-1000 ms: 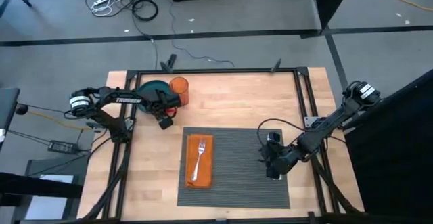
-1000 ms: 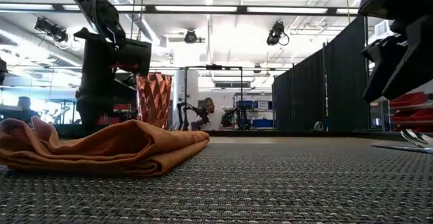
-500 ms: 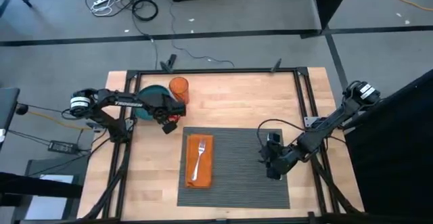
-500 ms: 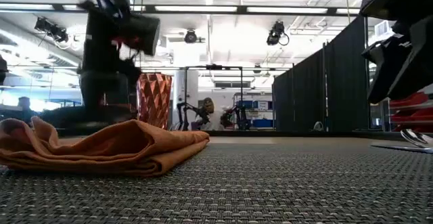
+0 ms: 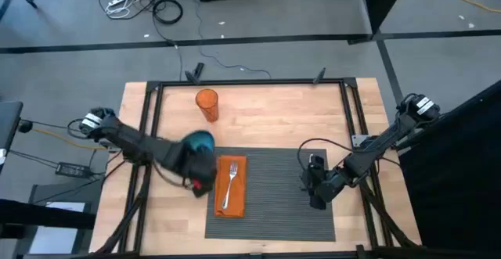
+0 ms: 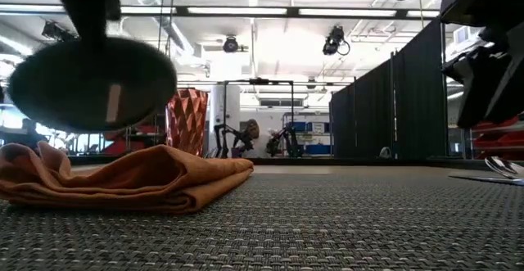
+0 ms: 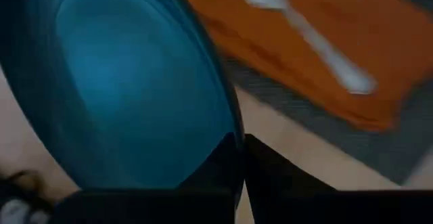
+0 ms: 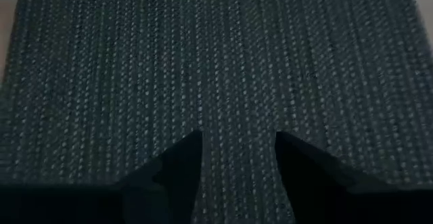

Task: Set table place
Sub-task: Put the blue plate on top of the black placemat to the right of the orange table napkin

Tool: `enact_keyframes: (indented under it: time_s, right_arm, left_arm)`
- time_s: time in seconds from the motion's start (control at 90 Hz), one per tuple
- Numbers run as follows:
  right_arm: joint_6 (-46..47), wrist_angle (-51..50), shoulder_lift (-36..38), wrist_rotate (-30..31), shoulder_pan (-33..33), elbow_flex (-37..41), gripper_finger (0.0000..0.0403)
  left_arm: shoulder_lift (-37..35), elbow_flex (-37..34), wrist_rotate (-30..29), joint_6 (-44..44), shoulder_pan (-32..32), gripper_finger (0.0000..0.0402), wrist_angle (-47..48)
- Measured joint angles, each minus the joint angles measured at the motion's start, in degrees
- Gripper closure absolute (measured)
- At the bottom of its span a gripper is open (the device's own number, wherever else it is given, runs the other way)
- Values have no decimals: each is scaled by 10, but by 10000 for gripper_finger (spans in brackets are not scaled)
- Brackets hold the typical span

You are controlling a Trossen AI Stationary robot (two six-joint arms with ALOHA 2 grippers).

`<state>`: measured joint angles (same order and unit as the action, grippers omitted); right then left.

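- Placemat [image 5: 274,192] lies flat on your table's [image 5: 266,114] near half, napkin [image 5: 230,185] and fork [image 5: 231,182] on its left part.
- Left gripper [image 5: 196,173] pinches teal plate [image 5: 199,142], held above the placemat's left edge.
- Right gripper [image 5: 315,190] hovers parted, empty, over the placemat's right part.

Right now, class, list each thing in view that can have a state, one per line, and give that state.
Teal plate: gripped at its rim, carried above the table.
Left gripper: shut on the teal plate.
Right gripper: open, over the placemat.
Placemat: flat.
Orange napkin: folded on the placemat.
Fork: lying on the orange napkin.
Orange cup: upright.
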<state>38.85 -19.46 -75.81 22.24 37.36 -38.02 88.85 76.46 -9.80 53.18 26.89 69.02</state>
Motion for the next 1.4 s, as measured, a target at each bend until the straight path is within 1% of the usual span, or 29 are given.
enact_keyframes:
  time_s: [0.078, 0.178, 0.3, 0.433, 0.511, 0.589, 0.7, 0.833, 0.956, 1.144, 1.267, 1.4]
  right_arm:
    - [1, 3, 0, 0, 0, 0, 238]
    - [1, 5, 0, -4, 0, 0, 239]
    - [19, 5, 6, -42, 1, 0, 238]
    - [39, 3, 19, -51, 18, 0, 239]
    - [53, -9, 27, -55, 33, 0, 240]
    - [72, -23, 35, -56, 50, 0, 240]
    - [108, -38, 43, -55, 77, 0, 241]
    - [130, -39, 43, -46, 105, 0, 241]
    - [142, -38, 41, -25, 120, 0, 241]
    - [142, -34, 41, -25, 122, 0, 242]
    - [141, -32, 41, -24, 122, 0, 240]
    - [140, -33, 41, -24, 122, 0, 238]
  left_arm:
    - [43, 38, -12, -11, 27, 401, -15]
    - [119, 108, -35, -73, 42, 402, -23]
    - [217, 221, -83, -171, 44, 401, -21]
    - [308, 342, -116, -260, 43, 401, -25]
    - [356, 394, -127, -312, 40, 401, -41]
    - [393, 427, -127, -359, 34, 401, -67]
    - [436, 453, -127, -397, 23, 401, -84]
    - [468, 456, -126, -428, 13, 401, -96]
    - [484, 456, -126, -446, 9, 401, -96]
    - [485, 443, -119, -477, 8, 396, -115]
    - [485, 442, -94, -513, 8, 366, -148]
    - [485, 442, -88, -531, 7, 309, -151]
